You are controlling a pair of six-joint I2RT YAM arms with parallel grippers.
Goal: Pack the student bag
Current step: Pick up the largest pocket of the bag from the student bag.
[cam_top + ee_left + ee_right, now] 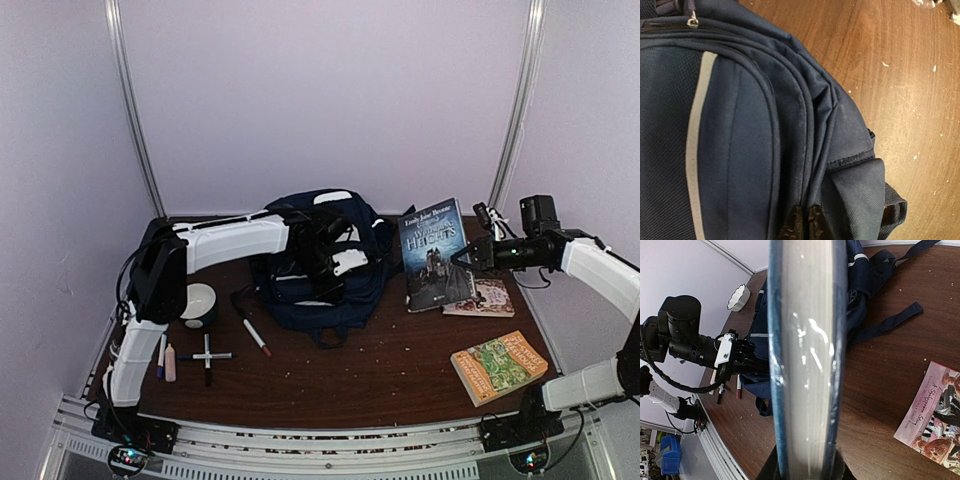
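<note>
The student bag (pixel 320 270) lies at the tabletop's back middle, my left gripper (pixel 802 224) pinched shut on its seam. My right gripper (pixel 464 256) clamps a dark book (pixel 432 250) upright beside the bag's right side, a pink book (pixel 487 298) lying close by. Pens (pixel 207 355) lie near the left edge.

The bag (pixel 300 300) lies at the middle of the desk (pixel 380 385), toward the back. My left gripper (pixel 328 262) sits on top of it, closed on its fabric. Left of the bag is a bowl (pixel 198 303), just beside my left arm. In front of the bag one pen (pixel 255 337) lies alone. Further left and nearer me lie two crossed pens (pixel 207 356), with two markers (pixel 165 360) side by side to their left. Right of the bag, my right gripper (pixel 462 256) holds a book (pixel 432 252) raised on edge. A second book (pixel 488 298) lies flat just to its right, partly behind it. A third book (pixel 498 366) lies nearer me, apart from both.
</note>
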